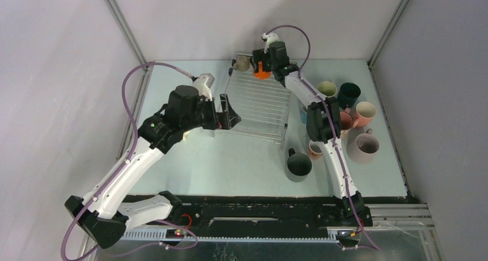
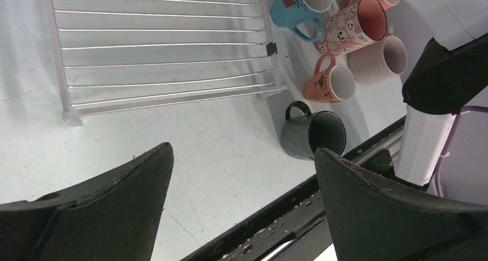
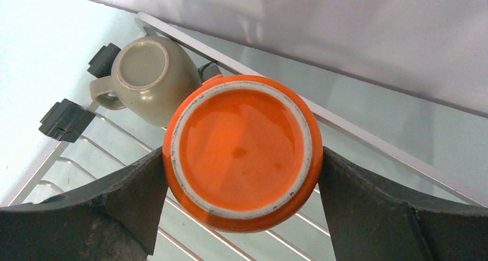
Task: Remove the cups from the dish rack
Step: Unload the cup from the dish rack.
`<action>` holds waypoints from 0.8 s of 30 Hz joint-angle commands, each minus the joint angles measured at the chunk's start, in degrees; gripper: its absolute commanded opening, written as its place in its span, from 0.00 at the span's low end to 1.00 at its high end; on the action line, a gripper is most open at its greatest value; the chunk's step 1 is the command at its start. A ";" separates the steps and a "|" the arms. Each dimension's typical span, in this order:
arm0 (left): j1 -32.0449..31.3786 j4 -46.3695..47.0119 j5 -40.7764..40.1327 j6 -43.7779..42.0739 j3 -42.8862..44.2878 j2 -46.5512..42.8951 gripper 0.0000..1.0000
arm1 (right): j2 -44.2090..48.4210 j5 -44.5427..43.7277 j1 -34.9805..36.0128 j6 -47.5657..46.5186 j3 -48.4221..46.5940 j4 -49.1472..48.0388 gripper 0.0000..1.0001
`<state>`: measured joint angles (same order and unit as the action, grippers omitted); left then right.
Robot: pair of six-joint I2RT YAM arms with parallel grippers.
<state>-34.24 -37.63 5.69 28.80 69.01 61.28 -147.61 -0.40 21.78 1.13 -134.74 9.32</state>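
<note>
- Orange cup (image 3: pixel 241 152) sat upside down at the dish rack's (image 1: pixel 257 107) far edge, between my right claw's (image 3: pixel 243 157) wide-spread jaws, with a beige cup (image 3: pixel 149 80) just beside it.
- My left claw (image 2: pixel 243 153) hung wide and empty above the table (image 2: pixel 34 134).
- Peach mug's (image 2: pixel 331 83) lettering was too small to read.

Table (image 1: pixel 230 163): pale blue-green top. Dish rack (image 1: pixel 259 103), flat silvery wire, lies on it at 12 o'clock from centre. Mugs standing upright on the bare top, 2 to 5 o'clock: pale green mug (image 1: pixel 327 89), dark teal mug (image 1: pixel 349 94), pink mug (image 1: pixel 363 113), speckled pink mug (image 1: pixel 346 121), blue mug (image 1: pixel 303 112), lilac mug (image 1: pixel 363 148), small salmon mug (image 1: pixel 315 150), dark grey mug (image 1: pixel 299 165).
</note>
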 commanded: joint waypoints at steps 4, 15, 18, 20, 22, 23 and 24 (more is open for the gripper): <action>-0.30 1.76 -0.51 -1.37 2.52 0.35 1.00 | 0.87 1.66 0.76 -1.04 -1.29 -1.59 0.77; -0.28 4.70 0.24 0.18 -1.41 -1.78 1.00 | 13.79 0.40 2.07 1.98 16.03 -7.46 0.42; -0.30 5.07 0.04 0.50 -2.59 -2.73 1.00 | 16.97 -1.40 2.87 3.06 20.69 -8.74 0.40; -0.28 5.60 -0.50 0.82 -3.58 -3.18 1.00 | 19.35 -2.27 3.69 3.65 23.62 -8.79 0.39; -0.22 6.45 -0.93 1.41 -4.83 -3.59 1.00 | 21.44 -3.02 4.40 4.43 26.78 -10.91 0.37; -0.20 7.00 -0.95 1.70 -5.50 -3.69 1.00 | 22.54 -3.10 4.63 5.02 28.20 -11.27 0.36; -0.21 7.56 -0.99 2.09 -6.14 -3.83 1.00 | 23.48 -3.14 4.91 5.66 29.55 -11.48 0.35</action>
<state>-34.24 -33.74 5.67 29.32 65.89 58.76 -131.55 -2.13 24.86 3.11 -108.55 2.72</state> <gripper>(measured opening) 0.996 0.930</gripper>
